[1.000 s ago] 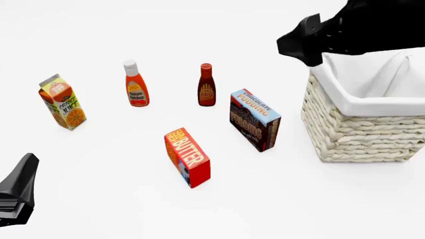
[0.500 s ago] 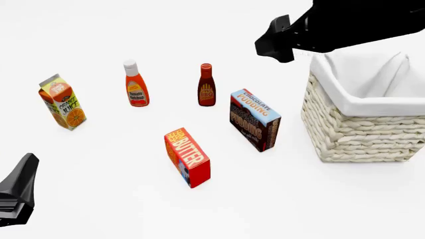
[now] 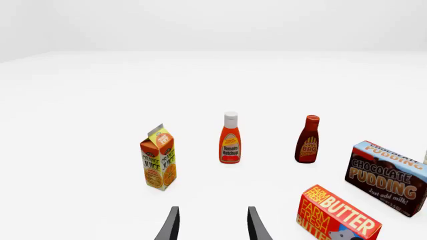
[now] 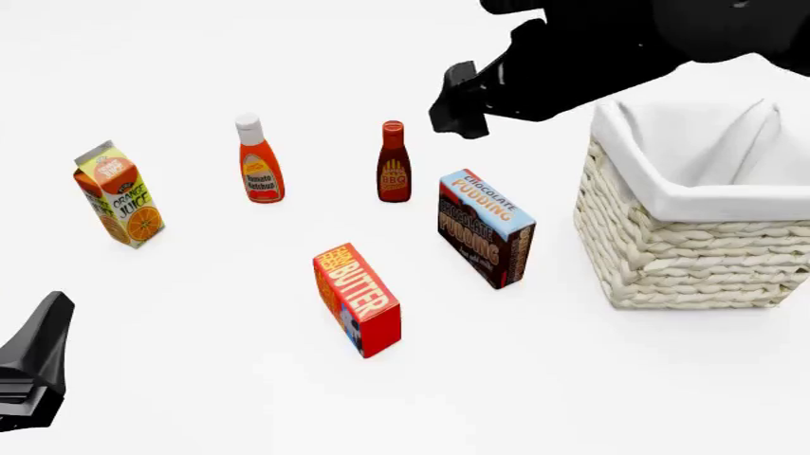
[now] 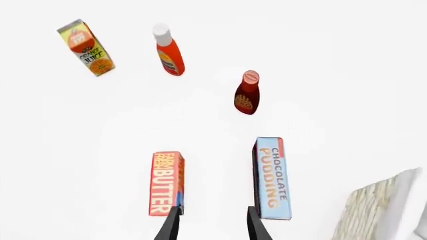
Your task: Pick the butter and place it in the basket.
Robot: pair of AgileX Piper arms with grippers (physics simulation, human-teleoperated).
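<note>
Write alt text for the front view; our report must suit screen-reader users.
A red-orange butter box stands untouched mid-table, with a chocolate pudding box and a cloth-lined wicker basket to its right. The black right gripper hangs to the right of the bottles; ketchup, BBQ sauce and orange juice stand behind.

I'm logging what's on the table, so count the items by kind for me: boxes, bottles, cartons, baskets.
Boxes: 2, the butter and the chocolate pudding box
Bottles: 2, the ketchup bottle and the BBQ sauce bottle
Cartons: 1, the orange juice carton
Baskets: 1, the basket
Total: 6
</note>
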